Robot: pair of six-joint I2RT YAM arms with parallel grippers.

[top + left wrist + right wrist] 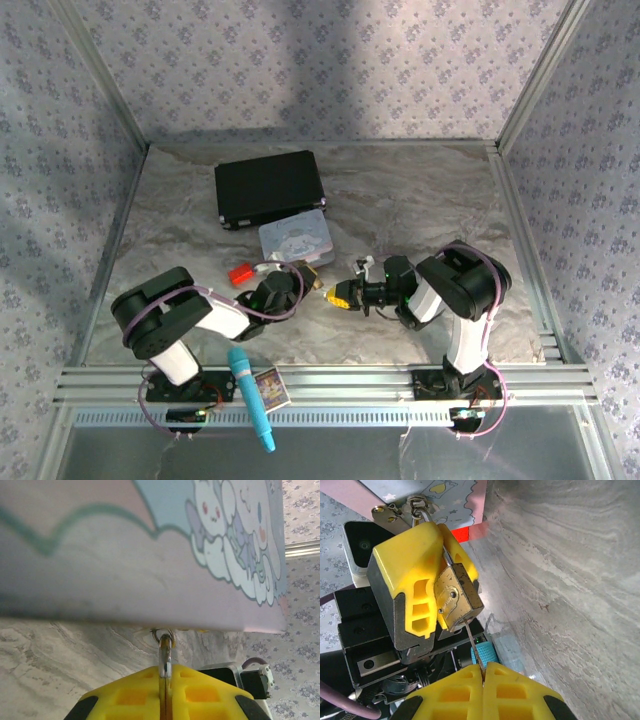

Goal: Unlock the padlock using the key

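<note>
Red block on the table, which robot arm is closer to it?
Left. The left tool sits just right of the red block, by the pastel tin; the right tool is farther right, beyond it.

Padlock point(457, 597): dull, scuffed brass. The key point(472, 642) is thin, bright metal. My right gripper point(483, 666) and left gripper point(165, 675) wear matt yellow plastic, moulded with hollows. Tin point(150, 555): smooth, printed, soft sheen. Table point(570, 580): matt, marbled, faintly wrinkled.
</note>
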